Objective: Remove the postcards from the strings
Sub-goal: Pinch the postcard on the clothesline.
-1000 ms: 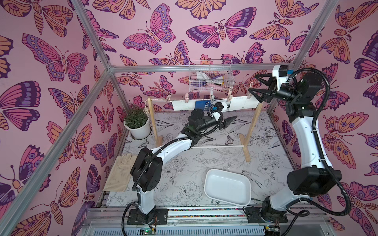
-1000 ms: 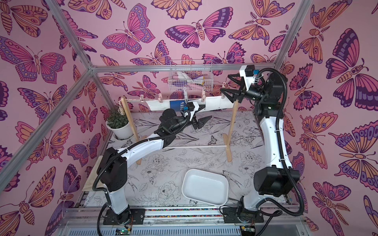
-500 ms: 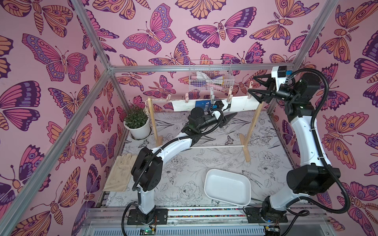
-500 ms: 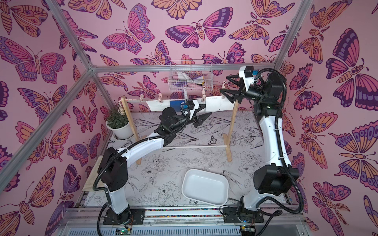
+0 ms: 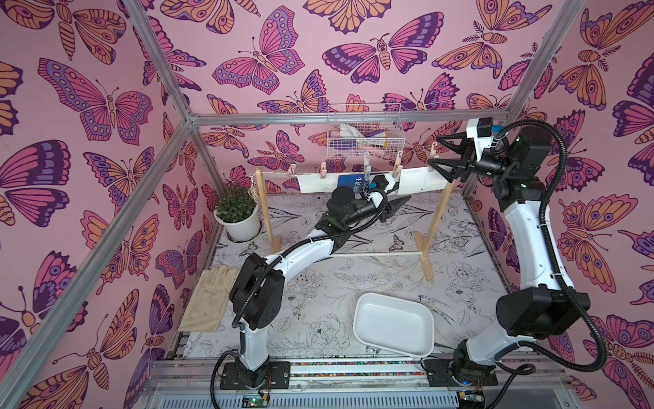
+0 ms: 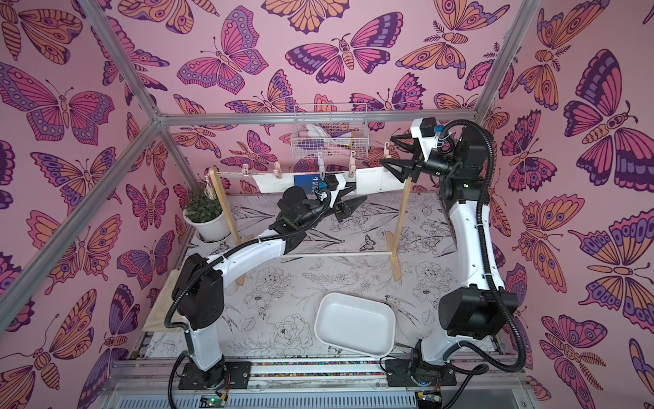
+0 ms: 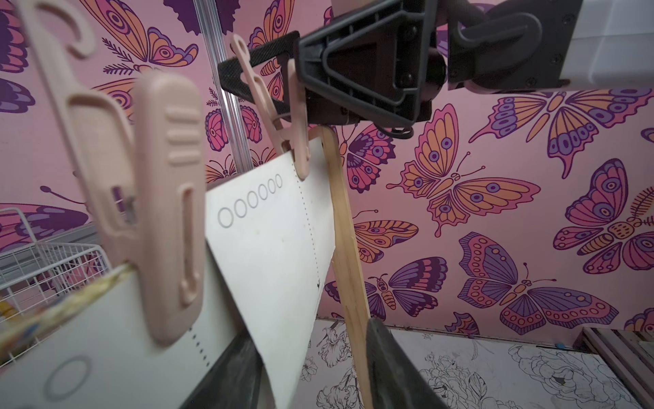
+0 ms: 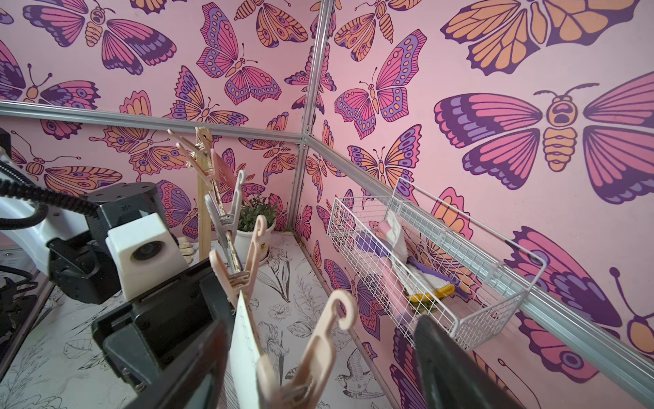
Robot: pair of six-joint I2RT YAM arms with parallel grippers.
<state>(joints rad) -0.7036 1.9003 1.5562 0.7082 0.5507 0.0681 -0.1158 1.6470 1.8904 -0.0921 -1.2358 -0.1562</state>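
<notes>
Top views
- Rack: two wooden posts [image 5: 437,219] stood toward 12 o'clock on the table, with the string [image 5: 274,173] stretched between their tops.
- Postcards [image 5: 315,182]: they hung in a row, pegged to the string. The blue postcard [image 5: 348,181] [image 6: 304,181] was near mid-span, and the end postcard [image 5: 421,179] [image 6: 371,179] was beside the 1 o'clock post.
- Left gripper [image 5: 398,200] [image 6: 354,203]: it sat at the lower edge of the cards, just past mid-span.
- Right gripper [image 5: 434,151] [image 6: 386,151]: it was at the top of the 1 o'clock post, jaws spread wide on either side of the last clothespin [image 5: 433,154].
- Tray [image 5: 421,347]: it lay at 5 o'clock, well apart from the rack.

Left wrist view
- Left gripper [image 7: 311,375]: it was released. The two fingers [image 7: 396,368] stood apart with the end postcard's [image 7: 276,240] lower corner between them and a clear gap on the post's side.
- Last clothespin [image 7: 299,148]: it pinned that card's upper corner beside the post [image 7: 345,226], and its handles sat between the right gripper's fingers.

Right wrist view
- Right gripper [image 8: 318,371]: it was released, with the last clothespin [image 8: 311,350] between the fingers [image 8: 449,364] and clear of one of them.
- End postcard [image 8: 244,340]: it was seen edge-on, hanging from that peg.
</notes>
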